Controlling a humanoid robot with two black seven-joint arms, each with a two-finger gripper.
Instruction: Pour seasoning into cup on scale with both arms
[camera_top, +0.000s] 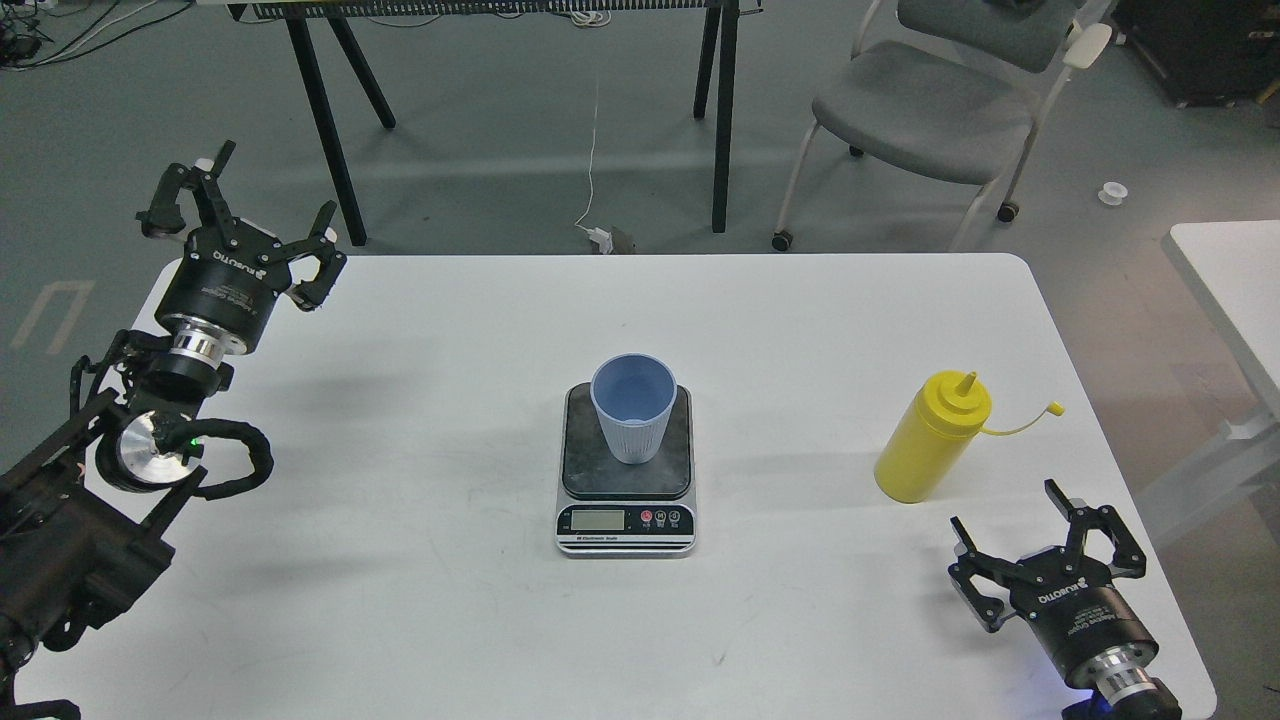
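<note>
Progress: nothing poured, we judge | cup (633, 420) upright on scale (626, 505), table centre | bottle (930, 440) at 3 o'clock, cap off, untouched | left gripper (240, 215) and right gripper (1040, 540) spread wide, empty | left: grasp, pour

Two black arms (150, 400), silver joint rings, looped black cables, white lettering on wrists, claw-like jaws

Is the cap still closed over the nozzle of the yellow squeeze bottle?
No, the yellow plastic squeeze bottle stands with its pointed nozzle bare, and its small tethered cap hangs off to the side.
</note>
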